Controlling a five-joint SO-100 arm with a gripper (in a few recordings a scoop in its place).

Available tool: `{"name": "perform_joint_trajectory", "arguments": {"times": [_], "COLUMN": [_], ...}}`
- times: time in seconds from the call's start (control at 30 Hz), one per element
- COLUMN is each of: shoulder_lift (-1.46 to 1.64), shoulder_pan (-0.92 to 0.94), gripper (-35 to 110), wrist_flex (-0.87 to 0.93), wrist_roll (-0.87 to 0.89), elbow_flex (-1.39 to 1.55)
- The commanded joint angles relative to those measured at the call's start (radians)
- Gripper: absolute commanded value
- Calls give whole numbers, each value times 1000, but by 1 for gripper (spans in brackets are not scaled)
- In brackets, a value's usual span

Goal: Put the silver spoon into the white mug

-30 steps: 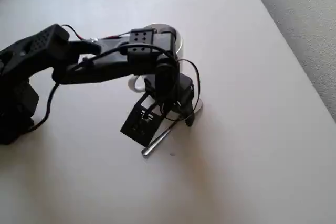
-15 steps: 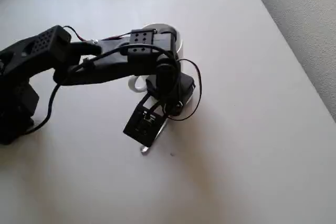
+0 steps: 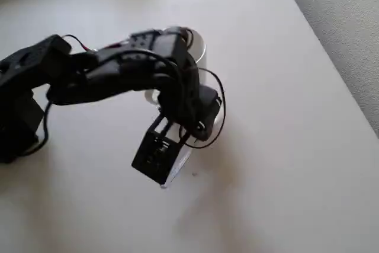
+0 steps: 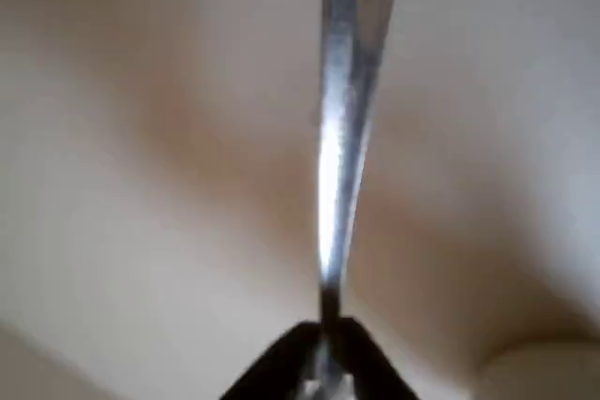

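Note:
The silver spoon [image 4: 339,128] runs up the middle of the wrist view as a blurred shiny handle. Its lower end is pinched between the black fingertips of my gripper [image 4: 323,362], which is shut on it. In the overhead view the gripper [image 3: 203,127] sits under the black wrist, and a stretch of the spoon [image 3: 179,167] pokes out beside the camera block, above the table. The white mug [image 3: 195,44] stands behind the arm, largely covered by it. Part of its looped handle [image 3: 153,95] shows below the forearm.
The pale table [image 3: 278,164] ends in a slanted right edge, with grey carpet [image 3: 343,22] beyond it. The arm's black base [image 3: 18,111] sits at the left. A pale rounded shape [image 4: 544,372] lies at the wrist view's bottom right corner.
The spoon, which lay on the table with the gripper around it, has come up off the surface in the gripper. The wrist has risen and swung slightly left.

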Motion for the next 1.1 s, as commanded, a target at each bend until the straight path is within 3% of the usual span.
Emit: {"name": "perform_joint_trajectory", "arguments": {"times": [0.0, 0.27, 0.6, 1.07], "shoulder_lift": [212, 440, 750, 693], "shoulder_pan": [20, -20, -268, -377], "gripper": [-2, -2, -2, -2], "wrist_flex": [8, 15, 15, 5], "wrist_roll": [-20, -49, -28, -3], "elbow_flex": [-67, -9, 362, 612]}}
